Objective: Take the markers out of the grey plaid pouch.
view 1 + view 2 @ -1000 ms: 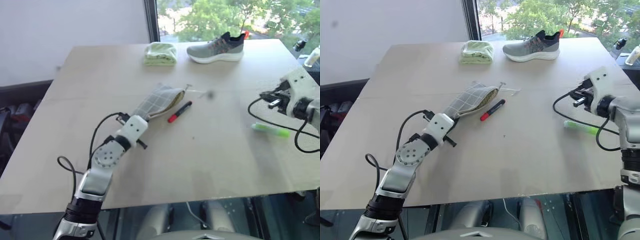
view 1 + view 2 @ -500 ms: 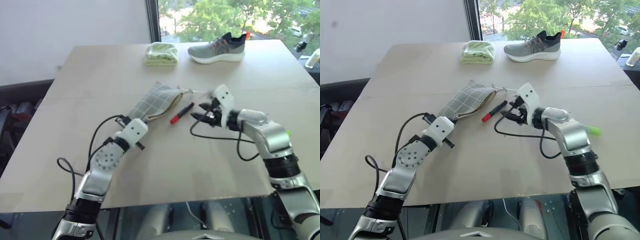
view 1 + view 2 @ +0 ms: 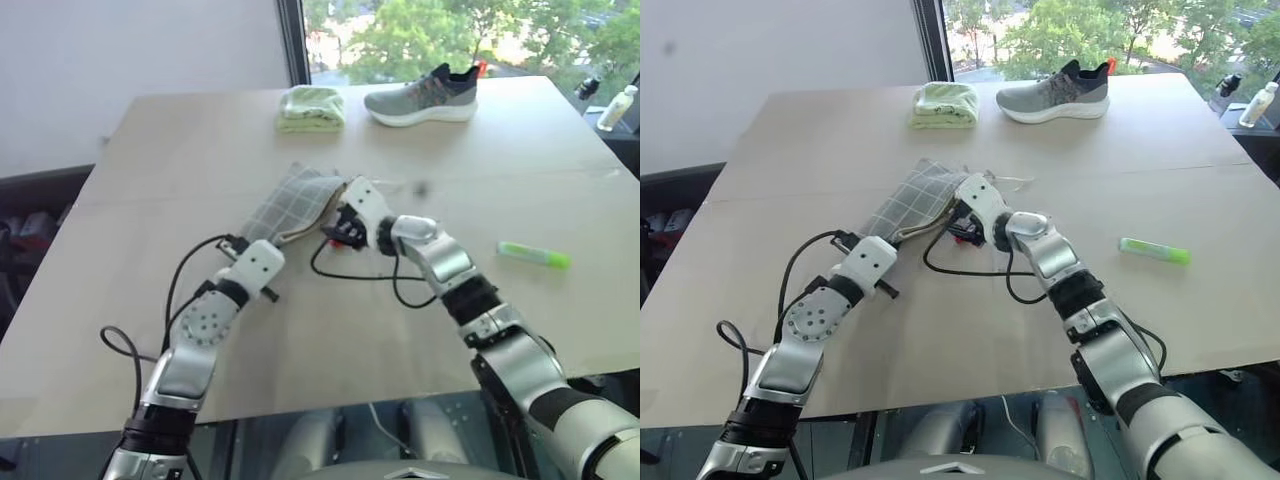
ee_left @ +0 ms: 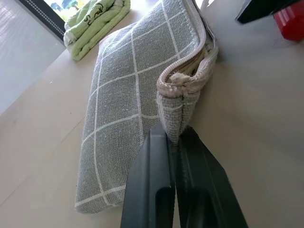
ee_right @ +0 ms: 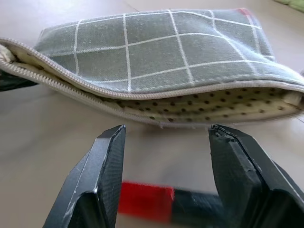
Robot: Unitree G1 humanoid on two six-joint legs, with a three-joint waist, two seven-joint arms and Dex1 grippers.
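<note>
The left gripper [image 4: 176, 142] is clamped shut on the near corner of the grey plaid pouch [image 3: 292, 201], which lies flat on the table [image 3: 180, 150] between the two arms. Just right of the pouch's unzipped mouth, a black marker with a red cap [image 5: 161, 202] lies on the table outside the pouch, and the right gripper [image 5: 165, 142] stands over it with its fingers apart, straddling it without touching. The step in hand looks like picking up this marker; the next move calls for lowering and closing on its barrel. The pouch's dotted cream lining shows through the mouth; whether more markers are inside cannot be told. A green highlighter [image 3: 534, 256] lies far right
</note>
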